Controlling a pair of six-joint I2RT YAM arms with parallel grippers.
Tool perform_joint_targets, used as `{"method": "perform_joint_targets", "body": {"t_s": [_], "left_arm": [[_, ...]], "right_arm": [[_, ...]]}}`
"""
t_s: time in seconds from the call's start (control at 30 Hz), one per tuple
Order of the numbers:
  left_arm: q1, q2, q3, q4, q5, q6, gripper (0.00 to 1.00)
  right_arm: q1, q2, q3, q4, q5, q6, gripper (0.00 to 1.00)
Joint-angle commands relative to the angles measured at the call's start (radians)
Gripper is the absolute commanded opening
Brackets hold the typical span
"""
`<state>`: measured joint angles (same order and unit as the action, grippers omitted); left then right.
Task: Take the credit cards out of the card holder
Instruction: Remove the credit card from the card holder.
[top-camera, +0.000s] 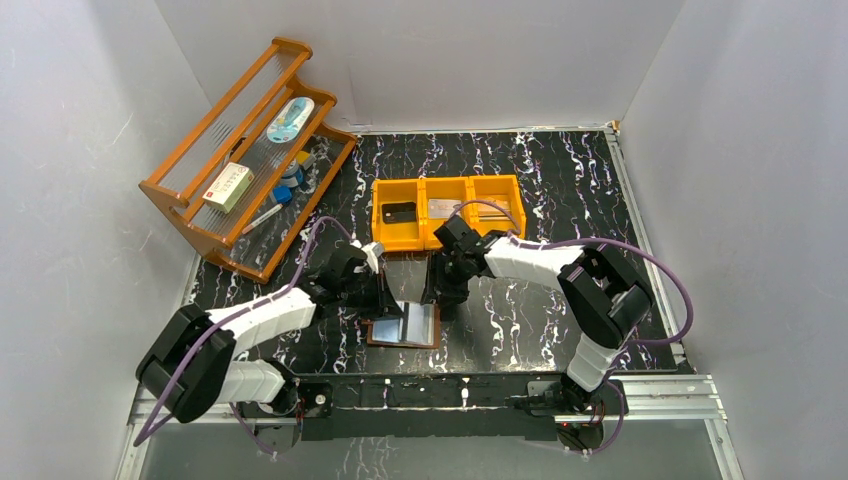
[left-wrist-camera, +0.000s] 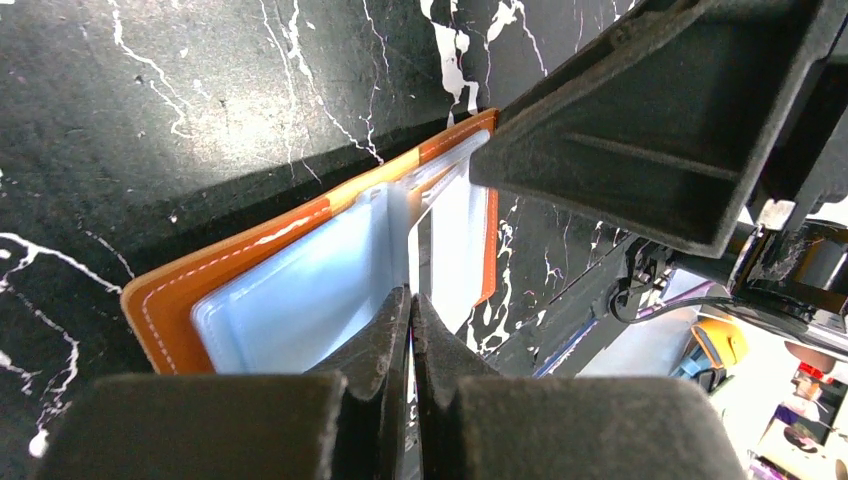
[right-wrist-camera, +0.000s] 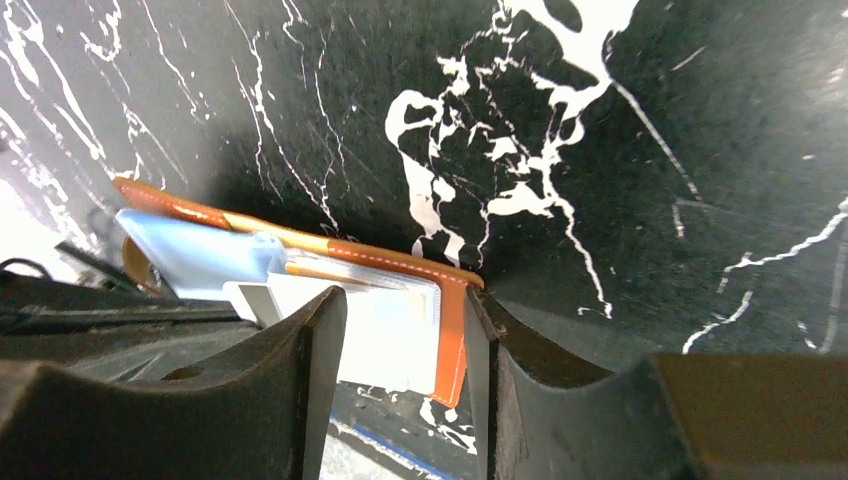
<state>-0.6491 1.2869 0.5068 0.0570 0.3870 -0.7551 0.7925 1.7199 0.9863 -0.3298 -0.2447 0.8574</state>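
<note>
Black table (top-camera: 560, 200), lower centre of frame: your left gripper (left-wrist-camera: 410, 305) is clamping the card holder's (left-wrist-camera: 160, 300) pocket (left-wrist-camera: 300, 290), right gripper (right-wrist-camera: 405, 310) is hanging open; that thin pinch could slip.

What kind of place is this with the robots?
Probably a lab's robot practice booth: plain white walls box in a black marbled table, a left arm and right arm are bolted at its edge, and an orange bin and wooden rack stand ready.

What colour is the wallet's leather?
The card holder is orange-brown with white stitching, clearest in left wrist view.
</note>
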Motion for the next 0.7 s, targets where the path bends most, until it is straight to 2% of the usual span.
{"method": "perform_joint_targets", "body": {"t_s": [0.0,0.07,0.3,0.57,0.67], "left_arm": [[-0.004,-0.062,0.047,-0.072,-0.047,0.006,0.00],[-0.005,-0.079,0.048,-0.101,-0.067,0.009,0.00],[-0.004,-0.122,0.048,-0.174,-0.116,0.030,0.00],[-0.005,-0.161,0.071,-0.238,-0.160,0.043,0.00],[-0.004,-0.159,0.075,-0.247,-0.150,0.044,0.00]], "right_arm": [[0.045,-0.021,0.101,-0.129,0.183,-0.045,0.57],[0.060,-0.016,0.129,-0.159,0.226,-0.045,0.59],[0.066,-0.044,0.133,-0.109,0.183,-0.057,0.59],[0.068,-0.057,0.073,0.140,-0.078,-0.039,0.46],[0.068,-0.027,0.060,0.187,-0.125,-0.015,0.43]]}}
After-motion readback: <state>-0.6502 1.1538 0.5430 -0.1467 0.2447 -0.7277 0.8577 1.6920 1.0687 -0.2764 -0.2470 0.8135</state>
